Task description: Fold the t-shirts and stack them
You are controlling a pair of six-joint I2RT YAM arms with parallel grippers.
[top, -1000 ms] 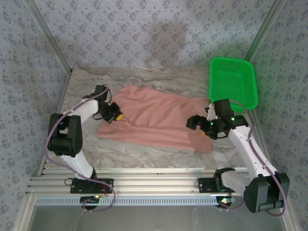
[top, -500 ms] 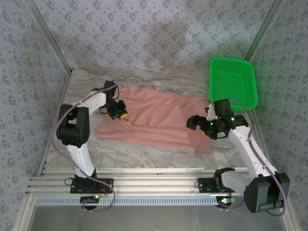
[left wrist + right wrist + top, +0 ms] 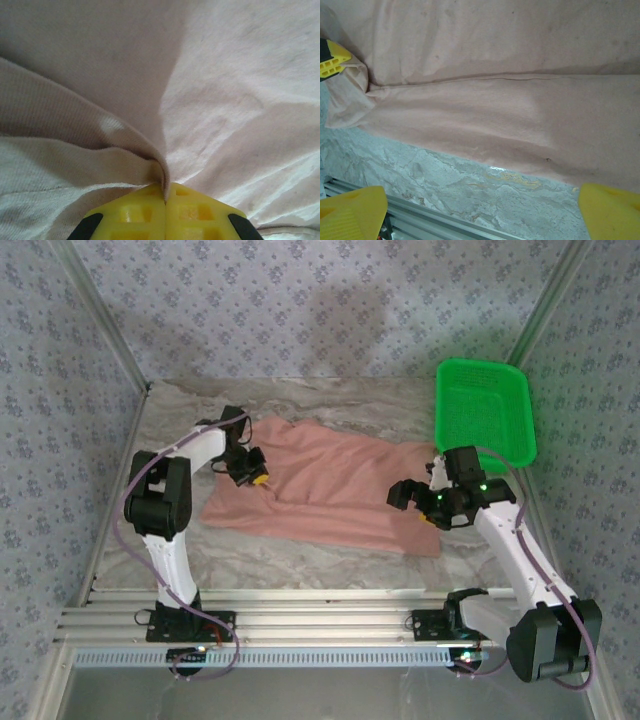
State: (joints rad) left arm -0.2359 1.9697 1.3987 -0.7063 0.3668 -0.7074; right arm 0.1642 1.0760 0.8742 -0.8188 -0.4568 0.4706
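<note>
**Q:** Where does the t-shirt (image 3: 330, 490) lie?

**A:** Spread out and creased across the middle of the marbled tabletop (image 3: 300, 560), long axis running left to right. The cloth is salmon-pink. A green basket (image 3: 482, 415) stands at the far right corner, just beside the shirt's right end.

**Q:** What is the state of the left end effector (image 3: 258, 480)?

**A:** Clenched on the cloth, at the far left part of the shirt. In the left wrist view, the left end effector (image 3: 165, 196) has its yellow pads (image 3: 135, 212) pressed together. A ridge of t-shirt fabric is pinched between them, and folds radiate away from the pinch.

**Q:** And the right end effector (image 3: 415, 502)?

**A:** Released. It sits over the shirt's near right corner. In the right wrist view, the right end effector (image 3: 480, 200) has its two yellow fingers (image 3: 355, 207) set wide apart with nothing between them. Beneath them run the shirt's near hem and a strip of bare tabletop. It does not touch the cloth. At the upper left of that view, a yellow tip of the left end effector (image 3: 332, 59) meets a bunched corner of the fabric.
</note>
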